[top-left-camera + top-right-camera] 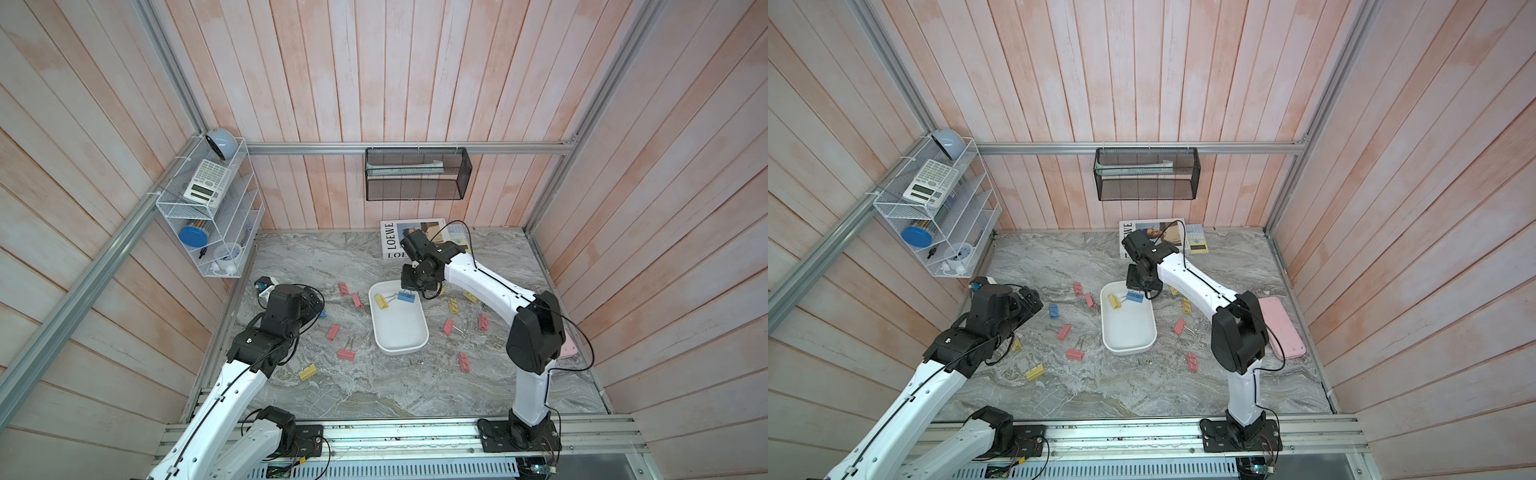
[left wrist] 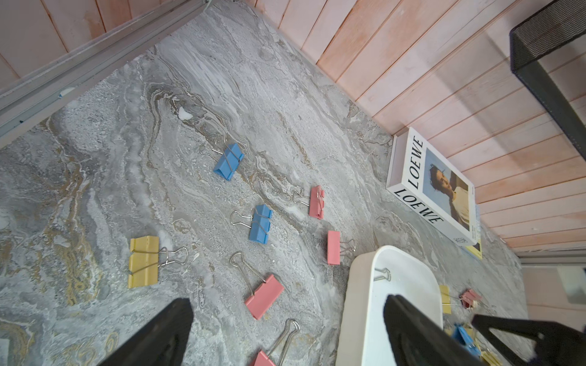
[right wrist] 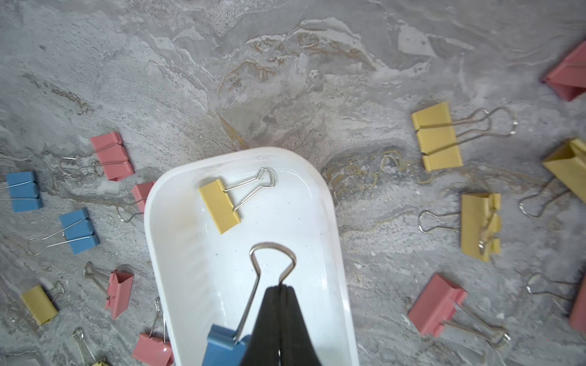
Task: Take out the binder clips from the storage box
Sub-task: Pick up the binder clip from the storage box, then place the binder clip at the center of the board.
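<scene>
Right wrist | storage box (image 3: 196,279) | contents: yellow clip (image 3: 219,206), blue clip (image 3: 223,347)

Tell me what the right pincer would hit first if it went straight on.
The right pincer, shut on the handle of the blue binder clip, would probably hit the storage box floor first; the yellow binder clip lies beyond.

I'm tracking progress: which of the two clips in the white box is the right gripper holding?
The blue clip: the right gripper pinches its wire handle. The yellow clip lies untouched.
</scene>
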Motion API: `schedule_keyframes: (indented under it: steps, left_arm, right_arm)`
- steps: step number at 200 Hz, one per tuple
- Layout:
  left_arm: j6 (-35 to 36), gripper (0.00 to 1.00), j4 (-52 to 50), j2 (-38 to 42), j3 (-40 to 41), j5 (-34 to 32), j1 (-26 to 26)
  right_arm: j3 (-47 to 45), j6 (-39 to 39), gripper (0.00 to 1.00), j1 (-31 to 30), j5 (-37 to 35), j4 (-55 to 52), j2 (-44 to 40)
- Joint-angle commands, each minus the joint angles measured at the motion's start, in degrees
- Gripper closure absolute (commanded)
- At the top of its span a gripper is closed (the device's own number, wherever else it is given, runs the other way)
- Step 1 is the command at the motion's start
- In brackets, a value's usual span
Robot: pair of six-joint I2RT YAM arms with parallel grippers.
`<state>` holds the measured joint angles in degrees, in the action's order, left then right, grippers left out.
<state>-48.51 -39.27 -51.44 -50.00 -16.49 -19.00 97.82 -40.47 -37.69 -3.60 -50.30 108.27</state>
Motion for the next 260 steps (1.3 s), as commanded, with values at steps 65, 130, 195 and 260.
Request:
schedule_keyframes:
  steps: [65, 130, 195, 260]
  left_arm:
    - [-0.1, 0.00, 8.1, -9.3, -2.6, 8.6, -2.0]
    - [2.0, 0.03, 9.7, -20.3, -9.5, 9.1, -8.5]
    - [4.0, 0.15, 4.8, -34.8, -21.3, 7.6, -15.2]
    - [13.1, 0.37, 0.9, -48.8, -32.5, 9.2, -19.4]
  right_arm:
    - [-25.2, 2.2, 1.00, 4.5, 0.9, 3.3, -16.3]
    - [-45.0, 0.3, 1.00, 3.6, 6.2, 11.6, -24.9]
    - [-50.3, -0.9, 1.00, 1.5, 8.1, 18.8, -20.8]
    - [-48.8, 2.8, 0.59, 1.5, 7.1, 17.1, -22.9]
